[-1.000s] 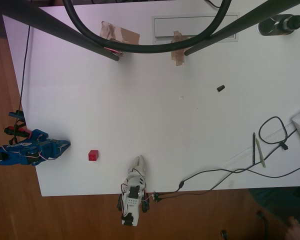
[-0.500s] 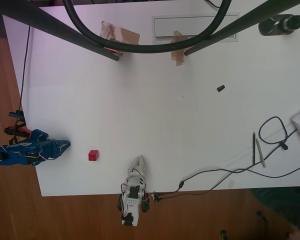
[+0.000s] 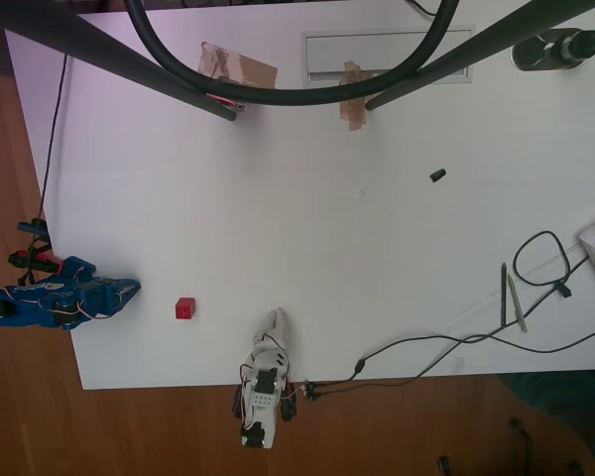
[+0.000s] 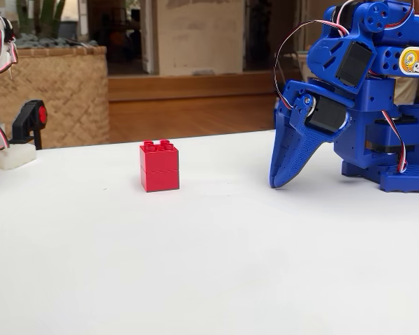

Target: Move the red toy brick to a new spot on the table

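overhead view: nothing is seen to have moved since the earlier pictures. the red brick (image 3: 184, 308) is left on the white table (image 3: 307, 258), near the blue claw (image 3: 131, 289). the claw (image 4: 278, 178) is closed and nothing is held.

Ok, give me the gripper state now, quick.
Gripper: shut, empty, its tip down near the table, apart from the red toy brick.

Bright red toy brick (image 4: 159, 166), blue claw (image 4: 283, 174) (plain), white table (image 3: 307, 248) with brown tape patches (image 3: 236, 65)
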